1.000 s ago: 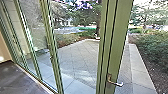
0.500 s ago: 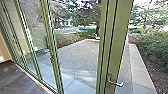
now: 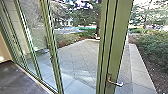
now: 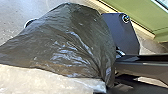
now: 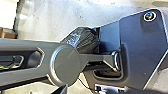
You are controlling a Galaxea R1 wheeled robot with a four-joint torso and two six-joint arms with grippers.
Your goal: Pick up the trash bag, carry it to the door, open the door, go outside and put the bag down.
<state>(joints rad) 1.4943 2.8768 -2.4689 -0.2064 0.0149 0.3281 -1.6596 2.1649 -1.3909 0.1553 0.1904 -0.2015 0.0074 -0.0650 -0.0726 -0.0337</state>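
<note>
Nothing shifted ahead since the last frame | trash bag [image 4: 67, 45] by my base [image 4: 126, 35] | either gripper's state: can't tell | I'd approach the door handle [image 3: 115, 82] slowly, bag clear of the frame [image 3: 121, 37]

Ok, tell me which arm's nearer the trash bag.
Left: the trash bag looms close before its wrist camera. The right arm is farther off, with a jointed bar partly between.

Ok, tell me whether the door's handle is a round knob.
No, the handle is a lever jutting out sideways from the green door.
</note>
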